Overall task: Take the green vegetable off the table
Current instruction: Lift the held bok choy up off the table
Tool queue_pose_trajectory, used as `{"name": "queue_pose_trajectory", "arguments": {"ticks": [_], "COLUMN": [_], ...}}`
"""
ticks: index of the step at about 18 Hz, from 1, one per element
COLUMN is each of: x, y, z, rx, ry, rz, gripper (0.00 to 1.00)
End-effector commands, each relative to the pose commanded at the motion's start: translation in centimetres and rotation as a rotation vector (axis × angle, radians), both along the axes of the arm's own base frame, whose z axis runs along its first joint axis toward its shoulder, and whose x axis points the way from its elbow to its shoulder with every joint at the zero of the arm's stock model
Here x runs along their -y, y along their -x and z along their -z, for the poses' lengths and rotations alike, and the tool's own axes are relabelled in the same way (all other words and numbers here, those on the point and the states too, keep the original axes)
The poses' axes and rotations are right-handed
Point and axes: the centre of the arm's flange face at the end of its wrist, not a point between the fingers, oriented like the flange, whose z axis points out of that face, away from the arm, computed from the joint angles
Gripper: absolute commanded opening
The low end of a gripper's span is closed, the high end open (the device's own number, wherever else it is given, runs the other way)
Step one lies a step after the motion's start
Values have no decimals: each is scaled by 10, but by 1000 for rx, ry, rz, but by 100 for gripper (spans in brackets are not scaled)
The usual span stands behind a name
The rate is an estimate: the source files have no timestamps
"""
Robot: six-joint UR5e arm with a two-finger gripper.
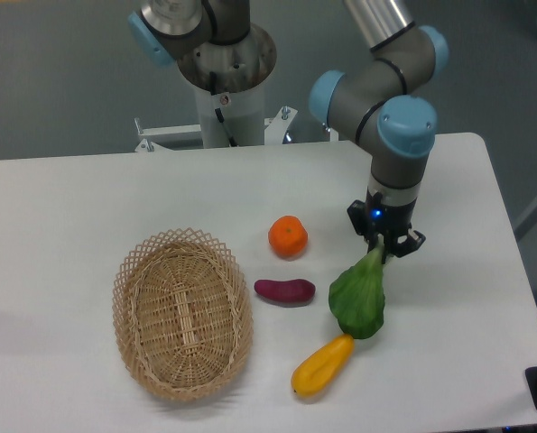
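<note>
Gripper: the gripper (384, 247) is being held low over the right half of the table (69, 198), its fingers pointing down and pinched together on the pale stem of the green vegetable (358, 296).

Green vegetable: the vegetable is being gripped at its narrow whitish-green tip, directly under the tool, while its dark leafy end is hanging below and slightly toward the near edge; whether the leaves are being lifted clear of the tabletop or are brushing it cannot be told.

Arm: the grey arm (376, 99) with blue joint caps is being angled in from the top of the frame, its wrist standing upright above the pinched stem.

Yellow vegetable: the yellow vegetable (322, 364) is being left lying on the table just below the green leaves, very near them, tilted with its far end toward the vegetable.

Purple vegetable: the small purple vegetable (284, 290) is being left lying flat just to the left of the leafy end, apart from it.

Orange: the orange (288, 236) is being left sitting farther back, left of the gripper.

Basket: the oval wicker basket (182, 312) is being left on the left part of the table, well apart from the tool.
</note>
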Motion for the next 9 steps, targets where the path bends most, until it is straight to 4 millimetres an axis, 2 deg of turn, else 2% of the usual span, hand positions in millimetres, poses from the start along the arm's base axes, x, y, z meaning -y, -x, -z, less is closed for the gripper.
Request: {"name": "queue_pose_trajectory", "arguments": {"ticks": [6,9], "x": [20,25], "y": [17,21], "z": [-60,-76], "rx": [29,21], "ry": [-152,-178], "rz": [-27,-34], "gripper": [26,26]}}
